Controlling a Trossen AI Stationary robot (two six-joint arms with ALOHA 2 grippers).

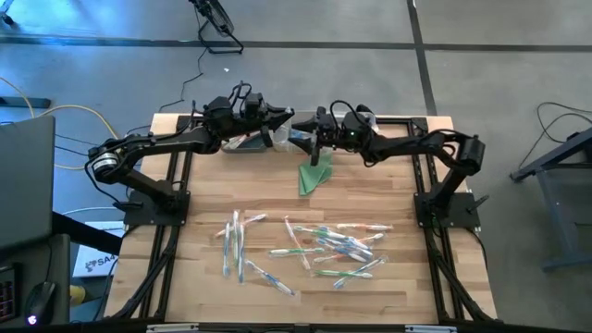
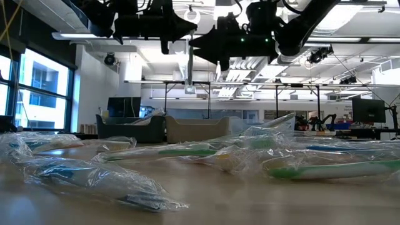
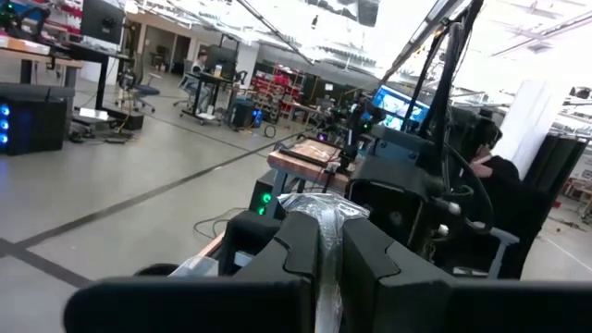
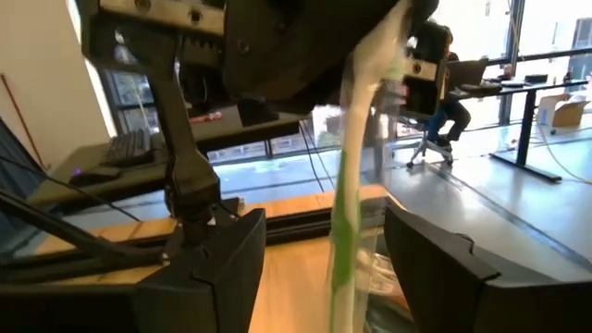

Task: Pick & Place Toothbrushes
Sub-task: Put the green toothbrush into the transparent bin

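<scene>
Both my claws are up at the far edge of the table (image 1: 194, 287), almost nose to nose, right above the green folded triangle (image 1: 314, 175). My left claw (image 3: 331, 242) is pressed together, pinching a wrapped toothbrush (image 4: 356, 166) that dangles straight down from it. From my left wrist you only see a crinkly bit of clear wrapper (image 3: 319, 211) poking up between the fingers (image 3: 379, 254). My right claw (image 4: 324, 268) is spread wide, with the hanging brush sitting in the gap between the two fingers (image 4: 231, 259). As far as I can make out it isn't touching either one, so nothing is held on that side.

The rest of the toothbrushes (image 1: 319, 248) are scattered on the table on the near side of the green triangle: a small bunch (image 1: 236, 242) off toward my left arm's side of it, and the bigger messy pile nearer the middle and right. All of them are in clear plastic sleeves, with green and blue handles showing through.

Hard-to-see stuff: from above, the two claws (image 1: 301, 129) are separate shapes with their tips close together, so the hanging brush barely shows there. There's something grey and clear just under my left claw, next to the triangle, that I can't identify. From table level the wrappers (image 2: 94, 175) fill the foreground, and the arms are just dark shapes at the top.
</scene>
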